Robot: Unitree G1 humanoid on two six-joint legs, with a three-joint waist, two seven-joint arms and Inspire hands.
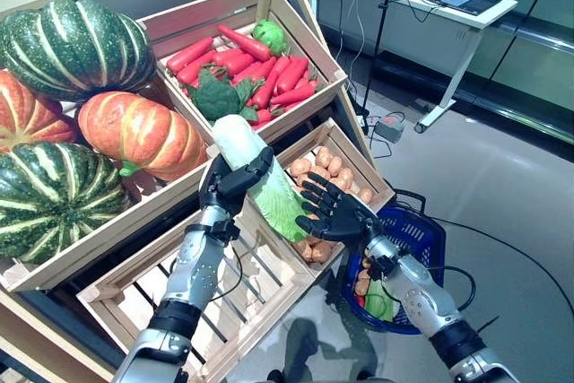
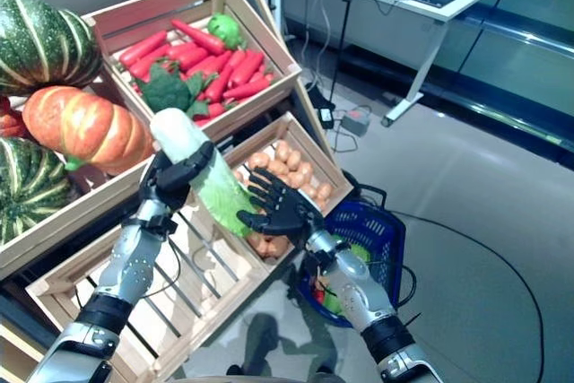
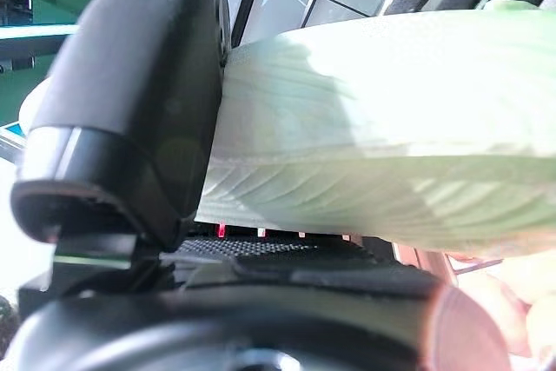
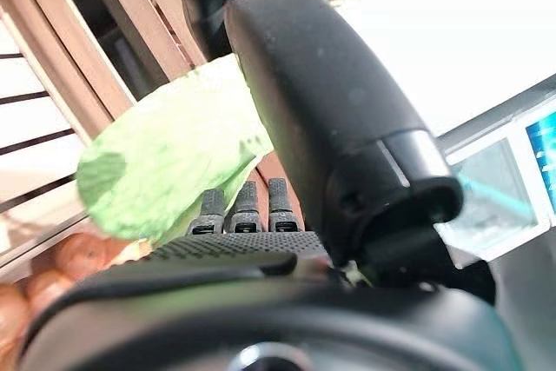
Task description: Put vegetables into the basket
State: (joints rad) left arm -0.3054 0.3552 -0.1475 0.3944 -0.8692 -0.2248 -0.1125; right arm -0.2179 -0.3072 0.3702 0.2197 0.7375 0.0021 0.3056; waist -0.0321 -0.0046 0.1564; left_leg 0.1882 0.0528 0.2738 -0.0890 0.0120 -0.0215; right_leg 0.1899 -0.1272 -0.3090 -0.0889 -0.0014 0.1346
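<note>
Pale green and white, a napa cabbage (image 1: 256, 172) is held in the air in front of a tiered wooden produce stand, tilted with its white stem end up and its leafy end down. The robot's left hand (image 1: 231, 183) has its fingers and thumb curled round the middle of the cabbage, grasping it. The right hand (image 1: 334, 213) sits just beside the leafy lower end, fingers spread and straight; its wrist view shows the leaves lying against the fingers, with the thumb extended and not closed. Below the right forearm, on the grey floor, stands a blue basket (image 1: 421, 239) with a few vegetables already inside. Behind the hands, a wooden crate (image 1: 354, 161) holds small brown potatoes. Above it, another crate (image 1: 296, 29) holds red carrots (image 1: 269, 73), a dark green broccoli (image 1: 215, 96) and a light green vegetable. To the left lie large orange and striped green pumpkins (image 1: 139, 132). A slatted crate (image 1: 251, 289) sits under the left forearm.
</note>
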